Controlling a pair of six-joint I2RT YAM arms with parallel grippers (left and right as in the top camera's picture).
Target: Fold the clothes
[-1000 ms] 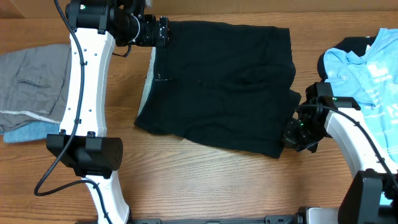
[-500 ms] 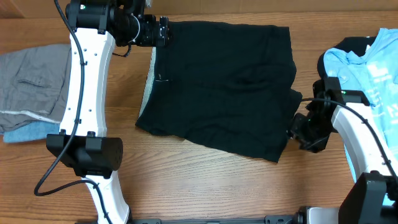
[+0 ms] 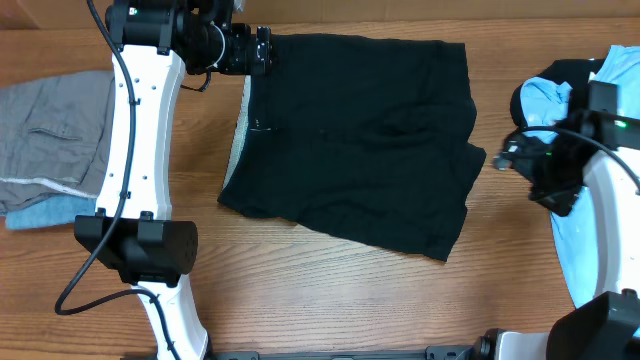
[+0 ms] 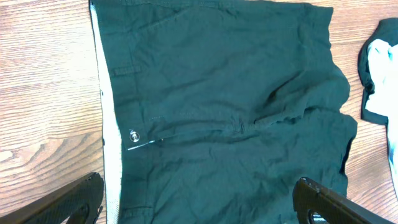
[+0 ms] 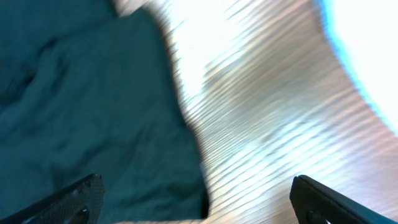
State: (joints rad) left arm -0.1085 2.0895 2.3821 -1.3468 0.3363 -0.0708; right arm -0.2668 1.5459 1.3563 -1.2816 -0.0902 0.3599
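Only the light blue T-shirt [image 3: 628,68] carries print, unreadable.

Robotics lab bench, wood-grain table [image 3: 330,290], white robot arms [image 3: 140,130], clothes [image 3: 45,140] in piles

Mid-way across the brown wood-grain tabletop [image 3: 330,290], spread flat with a few creases: plain black cloth shorts [image 3: 350,130], pale grey inner waistband [image 3: 237,140] along the left edge, both leg hems toward the right. At the far left edge, a crumpled grey cloth garment [image 3: 45,130] lying over a light blue cloth piece [image 3: 45,212]. At the far right, just clear of the shorts, a light blue T-shirt with white print [image 3: 622,68] heaped over a black cloth piece [image 3: 565,70].
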